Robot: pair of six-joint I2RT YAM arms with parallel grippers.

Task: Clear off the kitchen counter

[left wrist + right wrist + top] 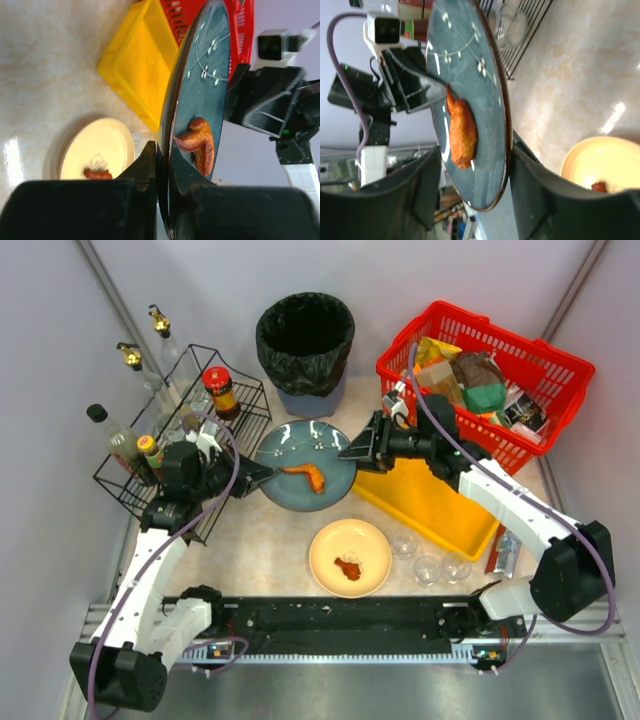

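Far left: a black wire rack (250,405) stands on the kitchen counter (270,540), the pale marbled top that runs the width of the table under everything here. In and around the rack are bottles. A red-capped bottle (220,390) carries a red and yellow label (writing too small to read from here).

Left gripper (258,473): clenched on the left rim of the blue plate (290,445), one finger pressed tight against each face in the wrist view. The plate has a pale sprig pattern and holds one orange fried piece (306,477). Behind it is a bin (268,340) lined with a black bag; I cannot see anything inside.

Right gripper (350,453): released, its fingers standing either side of the plate's right rim with a gap showing.

Nearer the arms, a cream plate (330,545) lies flat on the counter with a small reddish scrap (349,567) on it. Just right of it are three clear glasses (405,543), which look empty. Beside them is a yellow tray (440,510), with nothing visible in the part the arm leaves uncovered.

Far right: a red basket (560,380) packed with food packets (470,375) in yellow, brown and green; none of the print is legible.
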